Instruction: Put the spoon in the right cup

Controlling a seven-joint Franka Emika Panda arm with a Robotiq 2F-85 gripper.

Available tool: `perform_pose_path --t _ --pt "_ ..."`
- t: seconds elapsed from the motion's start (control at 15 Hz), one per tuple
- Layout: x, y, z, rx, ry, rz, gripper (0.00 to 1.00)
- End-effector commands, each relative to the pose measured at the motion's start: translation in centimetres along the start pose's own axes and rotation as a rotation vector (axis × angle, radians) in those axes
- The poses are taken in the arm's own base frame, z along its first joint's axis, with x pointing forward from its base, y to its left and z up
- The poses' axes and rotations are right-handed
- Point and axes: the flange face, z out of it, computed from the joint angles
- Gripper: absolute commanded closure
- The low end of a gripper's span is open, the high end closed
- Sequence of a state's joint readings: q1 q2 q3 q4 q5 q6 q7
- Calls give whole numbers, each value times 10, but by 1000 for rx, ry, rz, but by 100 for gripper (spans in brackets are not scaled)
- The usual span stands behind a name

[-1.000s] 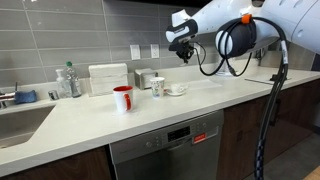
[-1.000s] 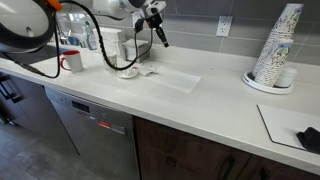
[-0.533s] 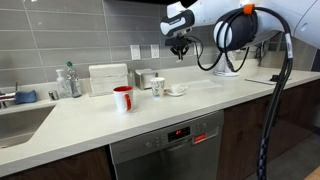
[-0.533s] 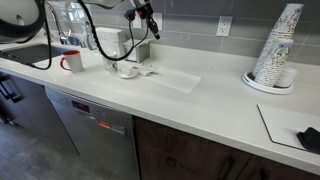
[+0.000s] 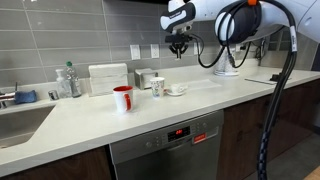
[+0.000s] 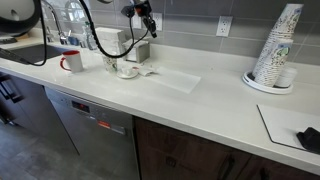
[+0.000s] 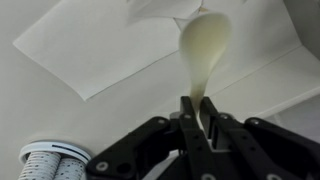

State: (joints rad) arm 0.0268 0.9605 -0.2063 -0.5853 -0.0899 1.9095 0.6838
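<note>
Grey tiles (image 5: 60,30) back a pale kitchen counter (image 5: 90,120) with a dishwasher (image 5: 165,150) set under it. On the counter stand a red cup (image 5: 122,98) and, beside it towards the wall outlets, the white cup (image 5: 158,87), upright with its mouth open to the ceiling; a saucer (image 5: 176,90) lies just beyond that cup. The gripper (image 5: 179,47) hangs high over this end of the counter, well clear of everything on it. In the wrist view the gripper (image 7: 197,115) is clenched on the handle of the spoon (image 7: 203,50), fingers pressed to either side of the thin stem, so the spoon is in the air and not yet in any cup. Its long axis runs straight out from the fingers, bowl at the far end, pointing down at the counter. The white cup does not show in the wrist view; only a white sheet on the counter and a stack of paper cups (image 7: 52,160) do, so the spoon is not yet lined up over it. Judging from the exterior view, the white cup lies below the gripper and off to the red-cup side, nearer than the red cup. The coming move likely needs a short sideways shift to bring the bowl over the cup's mouth, then a straight descent along the spoon's own axis.
</note>
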Motion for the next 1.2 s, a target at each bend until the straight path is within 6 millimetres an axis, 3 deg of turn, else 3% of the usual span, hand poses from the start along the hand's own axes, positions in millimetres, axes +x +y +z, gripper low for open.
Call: perform_pose_path --t 0.0,0.33,0.73,0.93,1.13 --pt "-14 -12 -4 16 -51 -38 97" --pt "-60 -34 3 -98 -162 -97 97" --pt "-93 -17 12 -244 -264 -36 97" --pt "-103 -10 -3 -254 -264 -11 97" --pt "-119 -11 -33 -262 -240 -25 97"
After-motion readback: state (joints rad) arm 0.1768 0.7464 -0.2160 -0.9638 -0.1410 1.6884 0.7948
